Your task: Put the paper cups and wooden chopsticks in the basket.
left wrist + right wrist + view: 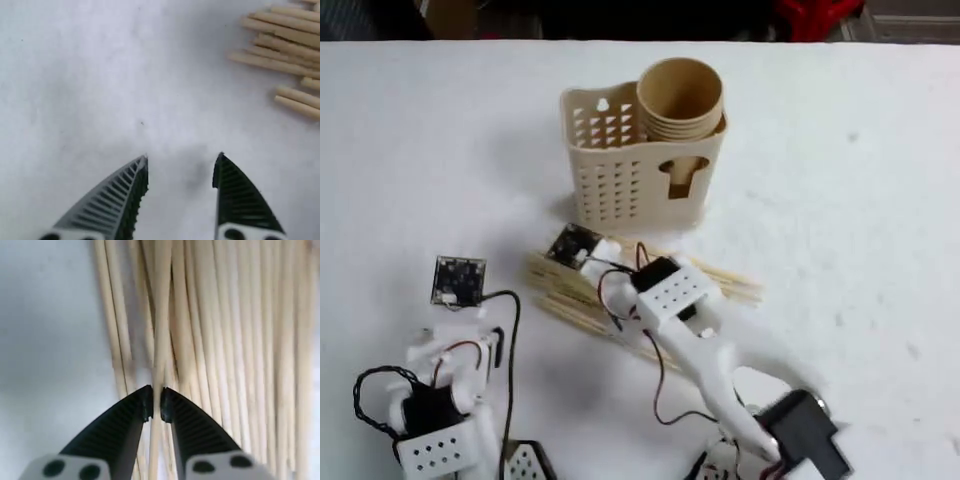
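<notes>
Paper cups (680,95): nested stack standing in the basket (620,180), toward the far edge of the table (850,200).
Wooden chopsticks (225,340): loose pile flat at mid-table, just nearside of the basket.
Right gripper (156,405): over the pile, jaws narrowed to a slit, pinching 1 stick.
Left gripper (182,165): by the near-left corner, jaws wide, over bare table near the stick ends.
</notes>
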You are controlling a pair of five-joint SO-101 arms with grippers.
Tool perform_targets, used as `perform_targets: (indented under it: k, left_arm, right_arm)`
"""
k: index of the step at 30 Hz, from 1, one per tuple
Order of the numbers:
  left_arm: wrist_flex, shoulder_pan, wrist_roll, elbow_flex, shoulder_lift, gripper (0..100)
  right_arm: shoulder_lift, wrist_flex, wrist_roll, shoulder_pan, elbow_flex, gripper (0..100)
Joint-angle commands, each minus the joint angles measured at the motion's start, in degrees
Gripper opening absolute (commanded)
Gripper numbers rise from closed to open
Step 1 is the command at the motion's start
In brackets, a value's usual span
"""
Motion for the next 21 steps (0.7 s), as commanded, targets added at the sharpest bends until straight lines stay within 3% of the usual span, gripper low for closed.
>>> perform_targets:
  k: [1,9,13,21]
  left_arm:
    - [0.09,-0.4,-0.26,-0.18,-0.31,22]
    - [0.09,-0.4,-0.26,-0.18,-0.31,22]
    - [0.09,-0.4,-0.26,-0.18,-0.31,22]
    - [0.09,-0.4,-0.26,-0.18,-0.31,22]
  right_arm:
    - [-10.24,3.03,-1.58,0.4,-1.93,1.6]
    - [-30.46,3.38,-8.09,0.48,1.49,1.6]
    - [-35.91,-1.45,-12.57,0.48,-0.7,1.6]
    - [-27.65,-19.03,-13.45,3.91,-24.7,1.5]
